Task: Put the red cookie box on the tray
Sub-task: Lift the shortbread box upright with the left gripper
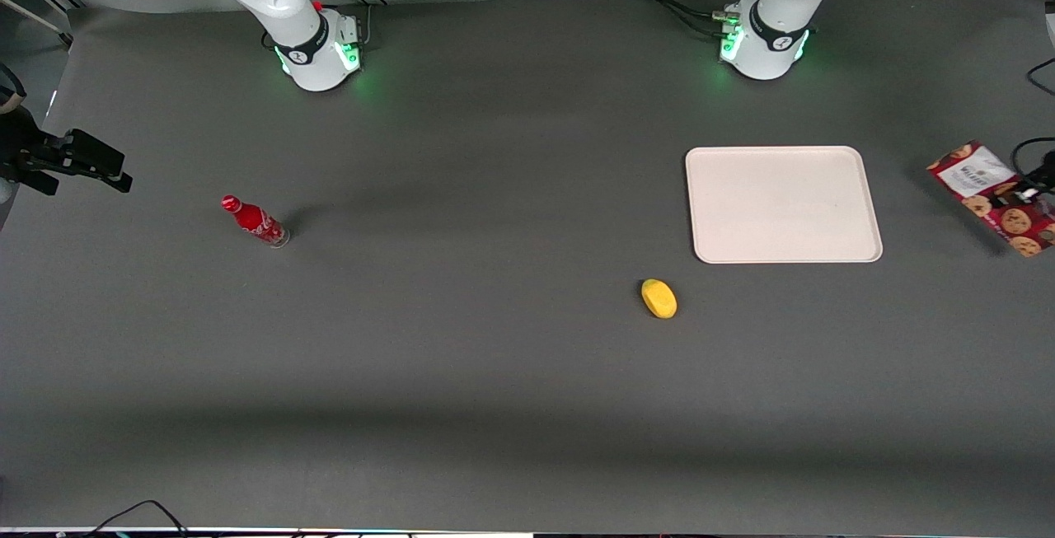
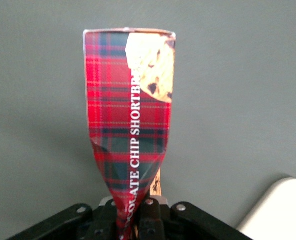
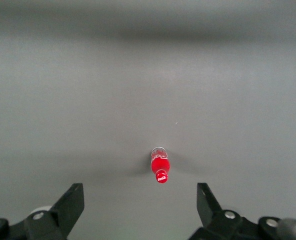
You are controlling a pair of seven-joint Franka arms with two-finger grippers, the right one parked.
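Note:
The red cookie box [image 1: 993, 196], a tartan carton with cookie pictures and a white label panel, is at the working arm's end of the table, beside the tray and clear of it. My left gripper [image 1: 1024, 194] is shut on the box, and only a small part of the gripper shows in the front view. In the left wrist view the gripper [image 2: 130, 225] pinches the box [image 2: 130, 110] so hard that the carton is creased inward at the jaws. The cream-white tray [image 1: 783, 204] lies flat with nothing on it. One corner of the tray [image 2: 283, 210] shows next to the gripper.
A yellow oval object [image 1: 659, 298] lies on the grey mat, nearer the front camera than the tray. A small red bottle [image 1: 255, 222] stands toward the parked arm's end, and this bottle [image 3: 160, 167] also appears in the right wrist view. Both arm bases stand along the table's back edge.

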